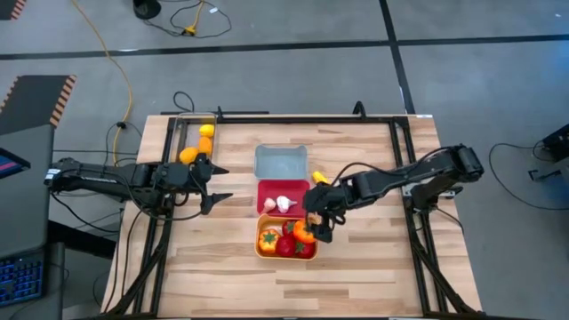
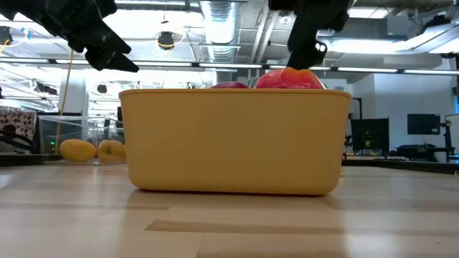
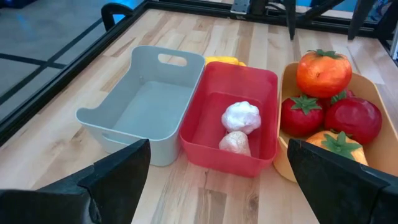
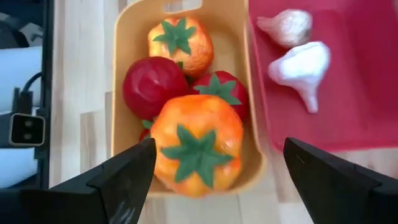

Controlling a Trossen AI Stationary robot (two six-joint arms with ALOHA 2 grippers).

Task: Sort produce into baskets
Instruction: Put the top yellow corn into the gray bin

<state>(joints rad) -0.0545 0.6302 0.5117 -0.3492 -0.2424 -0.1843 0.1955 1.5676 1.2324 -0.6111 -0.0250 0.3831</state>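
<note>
I am looking down on a pale wooden table with a dark arm reaching in from each side. Along the far left edge sits a long clear tray holding yellow and orange pieces.

At the middle of the table three small tubs stand in a row, touching one another. The farthest is the blue-grey tub, with nothing in it. Next comes the red tub, holding two white garlic bulbs that lie against each other. Nearest is the orange tub, filled with red tomatoes and orange green-stemmed fruits piled together. A small yellow piece lies on the table just right of the blue-grey tub.

My right gripper hangs over the right end of the orange tub, fingers spread wide and holding nothing; the largest orange fruit rests on top of the pile directly beneath it, between the two fingers but apart from them.

My left gripper waits left of the tubs, near the clear tray, its fingers also spread wide and empty, pointing toward the tubs.
</note>
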